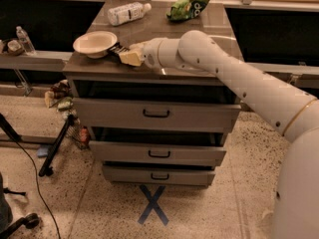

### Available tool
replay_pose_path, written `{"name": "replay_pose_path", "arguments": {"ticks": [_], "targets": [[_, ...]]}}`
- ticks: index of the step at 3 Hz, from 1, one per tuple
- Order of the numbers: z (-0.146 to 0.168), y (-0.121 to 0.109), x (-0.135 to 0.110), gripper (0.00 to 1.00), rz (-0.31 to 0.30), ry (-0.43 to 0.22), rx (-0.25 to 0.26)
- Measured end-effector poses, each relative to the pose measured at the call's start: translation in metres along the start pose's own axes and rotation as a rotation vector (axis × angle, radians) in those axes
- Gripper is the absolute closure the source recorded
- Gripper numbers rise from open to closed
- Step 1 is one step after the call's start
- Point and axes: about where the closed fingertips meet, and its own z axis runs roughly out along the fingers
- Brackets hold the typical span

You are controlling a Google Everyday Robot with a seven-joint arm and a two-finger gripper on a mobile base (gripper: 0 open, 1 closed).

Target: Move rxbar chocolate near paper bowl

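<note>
The bar (117, 49), a small flat dark wrapper, lies at the front left of the cabinet top (199, 29), just beside the bowl (93, 43) and perhaps touching its right rim. The bowl is round, shallow, matt cream paper with a wide lip. The gripper (125, 55) sits low over the top, right at the bar's near end; whether it is clamped on the bar or free of it I cannot tell. The bar looks near enough already, so what is left is probably release and pulling clear. Farther back on the smooth, faintly glossy surface lie a white plastic bottle (127, 13) on its side and a crinkled green bag (189, 5).
</note>
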Motion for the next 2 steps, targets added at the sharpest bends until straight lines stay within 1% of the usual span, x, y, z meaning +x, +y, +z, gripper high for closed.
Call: {"name": "replay_pose_path", "arguments": {"ticks": [1, 2], "targets": [[0.0012, -0.0008, -0.0006, 0.33, 0.005, 0.007, -0.001], [-0.0018, -0.006, -0.0012, 0.02, 0.028, 0.015, 0.013]]}}
